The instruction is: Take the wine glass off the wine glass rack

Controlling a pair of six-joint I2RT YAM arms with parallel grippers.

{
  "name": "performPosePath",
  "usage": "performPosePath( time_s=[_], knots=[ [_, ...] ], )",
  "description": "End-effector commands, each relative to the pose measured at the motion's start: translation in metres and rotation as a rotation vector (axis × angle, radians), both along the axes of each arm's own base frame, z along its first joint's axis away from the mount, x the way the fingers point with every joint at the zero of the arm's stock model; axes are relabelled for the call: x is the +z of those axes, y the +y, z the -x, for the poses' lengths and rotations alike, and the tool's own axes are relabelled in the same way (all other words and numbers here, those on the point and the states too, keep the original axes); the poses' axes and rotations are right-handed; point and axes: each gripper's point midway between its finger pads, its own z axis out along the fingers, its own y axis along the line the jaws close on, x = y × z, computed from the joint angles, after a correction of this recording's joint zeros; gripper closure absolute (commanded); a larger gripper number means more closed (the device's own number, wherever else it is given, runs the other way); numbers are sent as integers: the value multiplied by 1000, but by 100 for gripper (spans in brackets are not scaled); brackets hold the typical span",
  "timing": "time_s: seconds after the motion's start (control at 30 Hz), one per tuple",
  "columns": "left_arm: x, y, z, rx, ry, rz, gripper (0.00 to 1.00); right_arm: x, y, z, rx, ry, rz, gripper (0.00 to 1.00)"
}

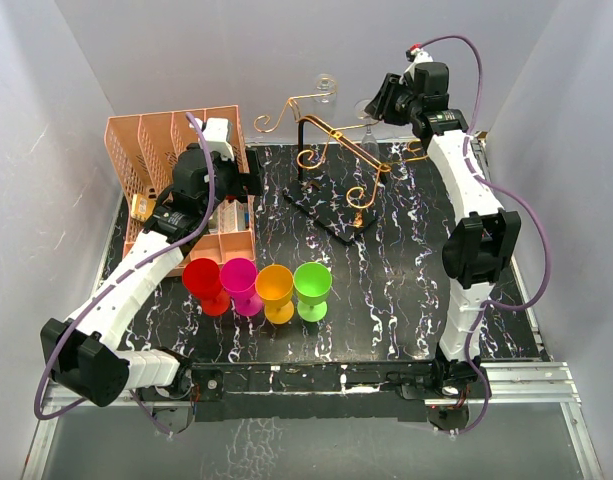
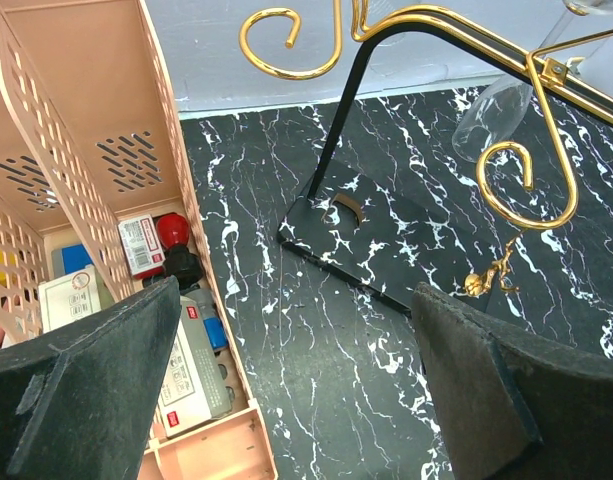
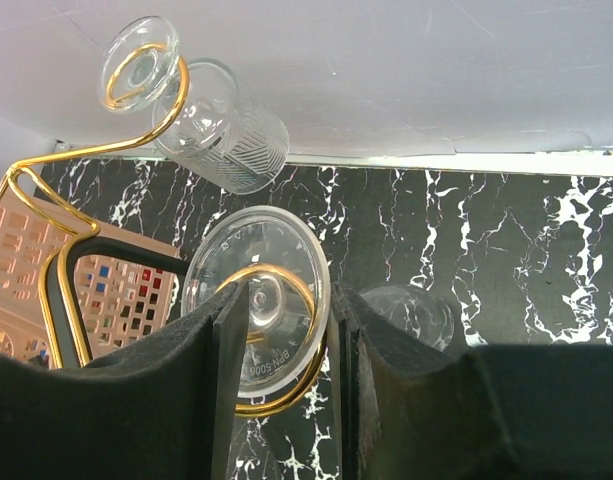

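The wine glass rack [image 1: 331, 150] is gold wire on a black post [image 2: 336, 120] with a flat black base [image 1: 326, 212]. A clear wine glass [image 3: 276, 290] hangs upside down from a gold curl, its round foot facing the right wrist camera. My right gripper [image 3: 286, 330] [image 1: 381, 100] is at that foot, one finger on each side. The jaws are narrowed but still apart. The left finger covers part of the foot and the right finger sits at its rim. A second glass [image 3: 221, 125] hangs on another arm. My left gripper [image 2: 296, 400] [image 1: 241, 170] is wide open over the table, holding nothing.
A peach slotted organiser [image 1: 166, 150] with small items stands at the back left. Red [image 1: 203, 283], pink [image 1: 239, 285], orange [image 1: 276, 292] and green [image 1: 312, 290] goblets line the front centre. The white back wall is close behind the rack.
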Motion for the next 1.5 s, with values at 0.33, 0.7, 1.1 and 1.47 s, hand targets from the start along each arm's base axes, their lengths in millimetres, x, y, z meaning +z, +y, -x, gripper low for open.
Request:
performPosePath(
  time_s=[0.33,0.7,1.1,1.47],
  knots=[
    [11,-4,2,-19,-25,23,3,20,-11,-15,-47,-87,30,74],
    [8,-5,1,-18,-13,28,3,38,-10,-15,-68,-115,-7,92],
    [7,-2,0,-2,-13,24,3,47,-9,-12,-179,-22,-226,92],
    [8,-1,1,4,-16,22,3,63,-3,-7,-190,41,-517,93]
  ],
)
